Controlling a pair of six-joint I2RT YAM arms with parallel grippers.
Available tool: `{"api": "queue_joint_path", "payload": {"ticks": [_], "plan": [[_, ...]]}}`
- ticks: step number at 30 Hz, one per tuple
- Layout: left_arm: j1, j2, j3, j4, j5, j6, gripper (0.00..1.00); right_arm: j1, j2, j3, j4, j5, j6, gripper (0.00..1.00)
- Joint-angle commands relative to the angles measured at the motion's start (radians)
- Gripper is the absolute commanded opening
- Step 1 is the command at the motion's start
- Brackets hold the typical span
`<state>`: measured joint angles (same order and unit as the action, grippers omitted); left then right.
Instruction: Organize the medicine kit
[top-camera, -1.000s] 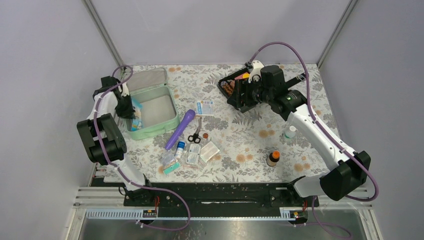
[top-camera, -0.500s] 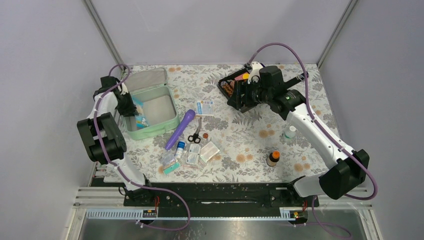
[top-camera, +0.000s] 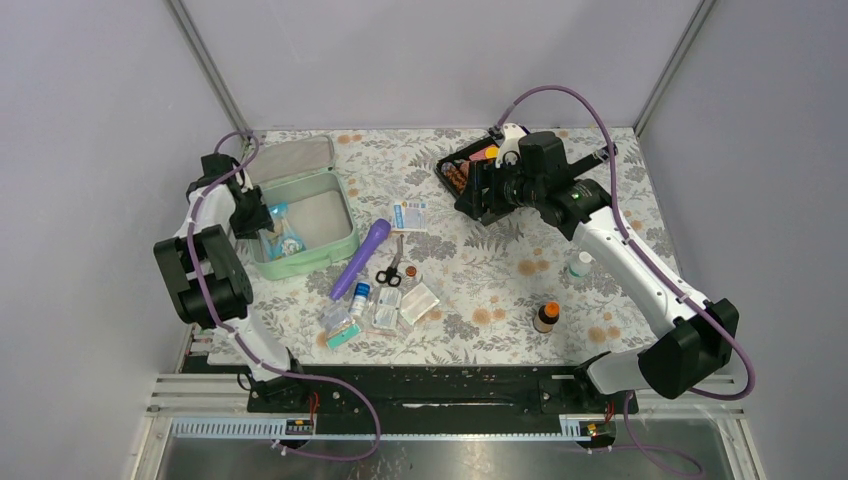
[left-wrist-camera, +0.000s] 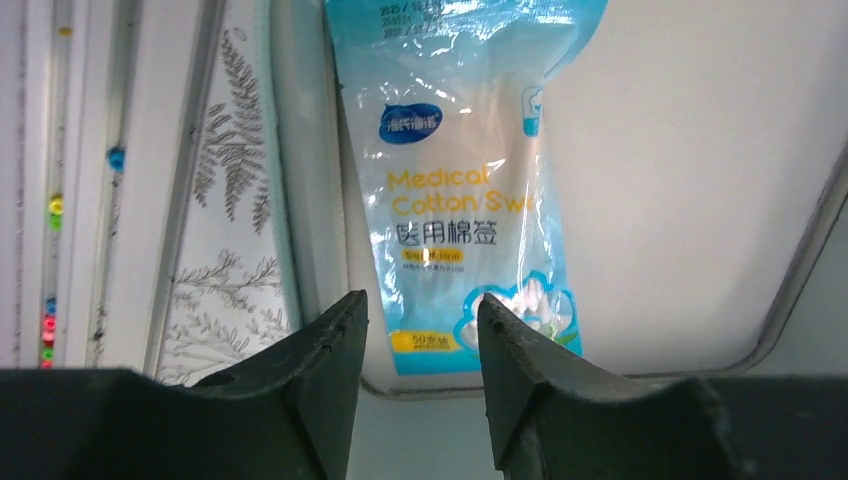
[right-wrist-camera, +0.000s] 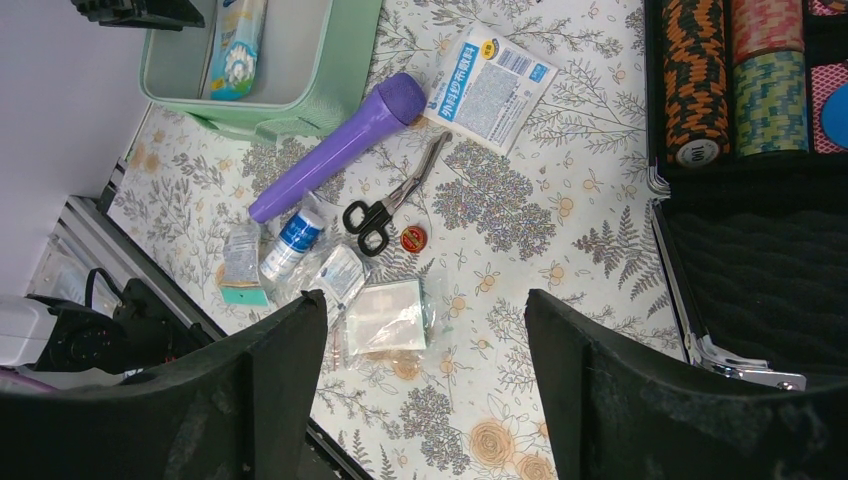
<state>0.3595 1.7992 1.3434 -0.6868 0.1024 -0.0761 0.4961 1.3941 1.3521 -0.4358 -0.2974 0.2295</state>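
Dropped swab packet (left-wrist-camera: 465, 190) now lies in the open mint-green medicine kit (top-camera: 306, 262) — left tool (left-wrist-camera: 420, 310) and right tool (right-wrist-camera: 425, 300) parted, empty.

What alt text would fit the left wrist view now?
A blue packet of medical cotton swabs lies inside the mint-green medicine kit, against one wall. The left gripper hangs over its near end, jaws apart, holding nothing.

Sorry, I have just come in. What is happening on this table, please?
A mint-green medicine kit is being packed. The left claw stands open over it, and a packet of cotton swabs lies inside, not gripped. The right claw hangs open and empty beside the black case. The purple tube, scissors and small packets lie outside the kit, not yet packed.
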Motion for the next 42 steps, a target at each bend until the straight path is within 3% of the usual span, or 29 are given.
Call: {"api": "queue_joint_path", "payload": {"ticks": [1,4,8,14,18,23,28,35,38,42], "plan": [[0.007,-0.119,0.000,0.006,-0.064,0.015,0.45,-0.005,0.000,0.007,0.006,0.007,-0.017,0.79],[0.005,-0.179,-0.001,0.018,-0.029,0.015,0.46,-0.005,0.005,0.008,0.004,0.007,-0.021,0.79],[-0.013,-0.291,-0.034,0.079,0.189,0.035,0.48,-0.005,-0.004,-0.001,-0.014,0.001,-0.092,0.80],[-0.152,-0.481,-0.137,0.125,0.492,0.135,0.50,-0.006,-0.111,-0.067,-0.167,-0.054,-0.397,0.82],[-0.281,-0.571,-0.221,0.132,0.576,0.172,0.57,-0.006,-0.214,-0.124,-0.397,-0.089,-0.613,0.80],[-0.409,-0.582,-0.284,0.139,0.565,0.108,0.69,-0.005,-0.311,-0.210,-0.664,-0.020,-0.863,0.79],[-0.444,-0.575,-0.343,0.225,0.500,-0.043,0.76,-0.005,-0.367,-0.353,-0.736,0.120,-0.980,0.78],[-0.484,-0.554,-0.375,0.167,0.388,0.022,0.78,-0.006,-0.363,-0.391,-0.666,0.160,-0.946,0.78],[-0.499,-0.572,-0.422,0.159,0.353,0.031,0.72,-0.006,-0.346,-0.372,-0.653,0.157,-0.951,0.78],[-0.549,-0.602,-0.423,0.065,0.379,0.181,0.69,-0.005,-0.316,-0.331,-0.647,0.145,-0.950,0.79]]}}
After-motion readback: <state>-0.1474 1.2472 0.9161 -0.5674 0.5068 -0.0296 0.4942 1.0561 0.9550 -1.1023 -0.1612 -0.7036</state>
